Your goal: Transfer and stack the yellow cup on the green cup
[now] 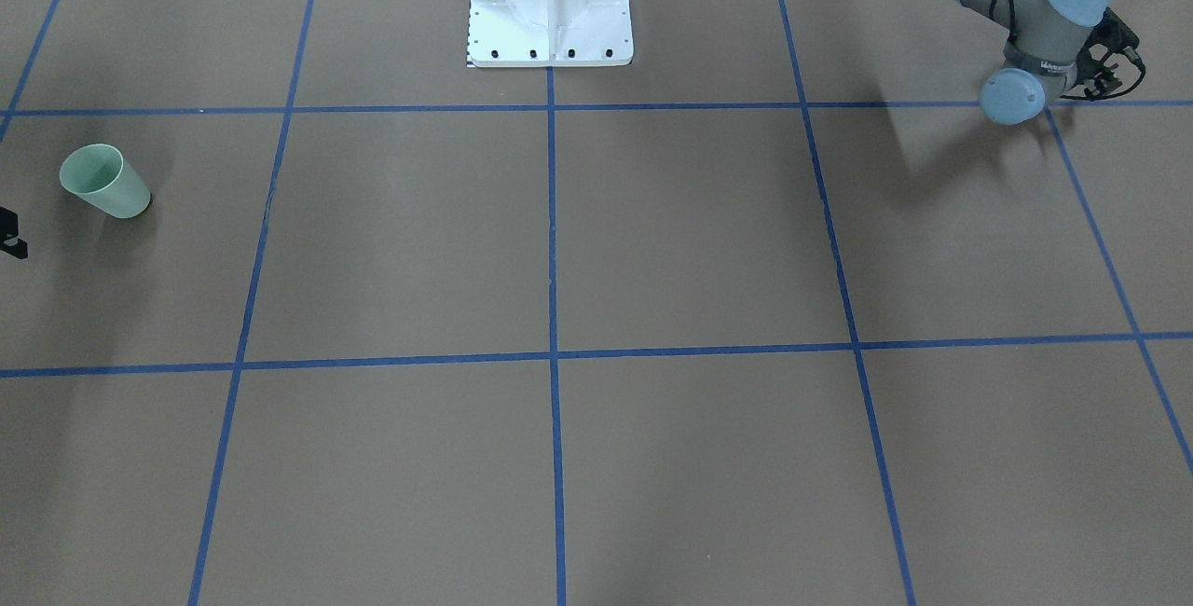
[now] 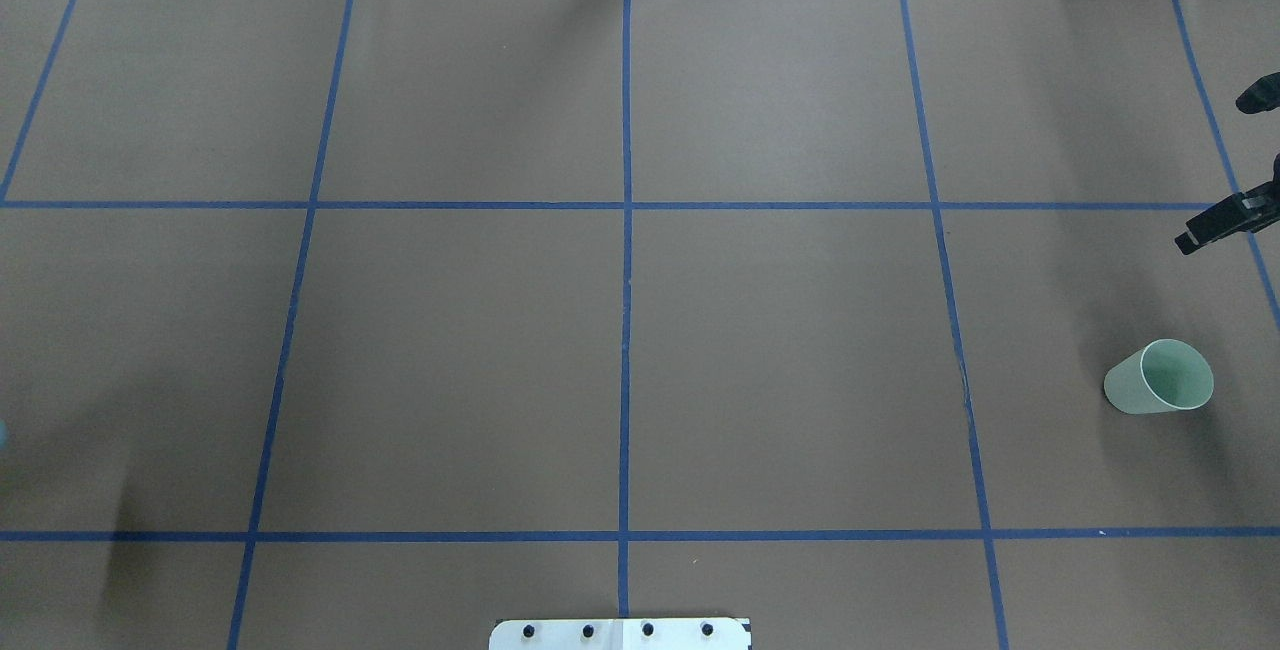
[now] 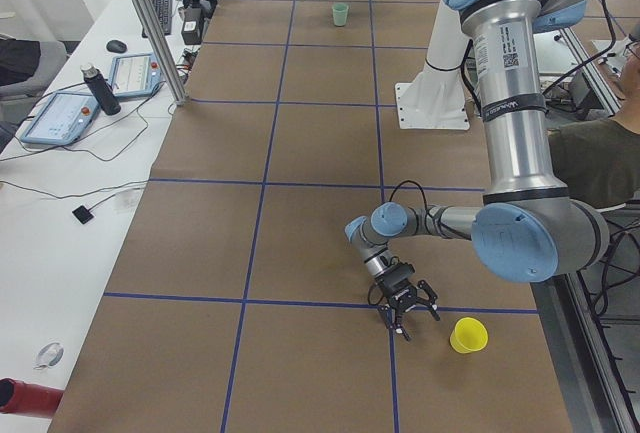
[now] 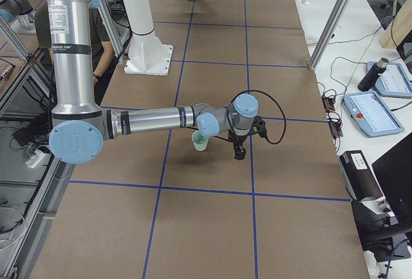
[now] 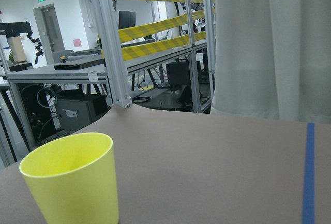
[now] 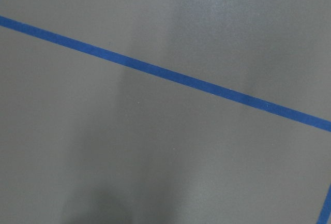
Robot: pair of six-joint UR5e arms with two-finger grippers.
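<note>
— Two cups, and we have them at opposite ends of the counter (image 2: 780, 350). The yellow cup (image 3: 468, 335) stands upright just beside the left hand (image 3: 405, 313), not touching it. The green cup (image 2: 1160, 380) stands upright near the right hand (image 2: 1210, 175), also clear of it.

— Are our hands open?

— The right hand's fingers (image 2: 1225, 220) look spread apart, nothing between them. The left hand is open and empty too.

— So where do we expect trouble?

— First at the pick, we think. The yellow cup sits off to one side of the left wrist camera's view, so we judge the hand is not lined up; a finger brushing that light tumbler could tip or skid it. Its tapered wall may also slide out of a loose grip. Then comes the long way across: a pass between hands could drop it, and a skewed lowering could catch the green rim and topple both.

— And the surface?

— We see brown paper (image 1: 699, 233) gridded with blue tape (image 1: 552, 308), with the white pedestal (image 1: 550, 9) bolted on. Beyond the left hand, a white side counter (image 3: 40, 193) carries tablets (image 3: 62, 116) and a bottle (image 3: 97, 88); a person (image 3: 590, 158) is at the robot's side.
</note>
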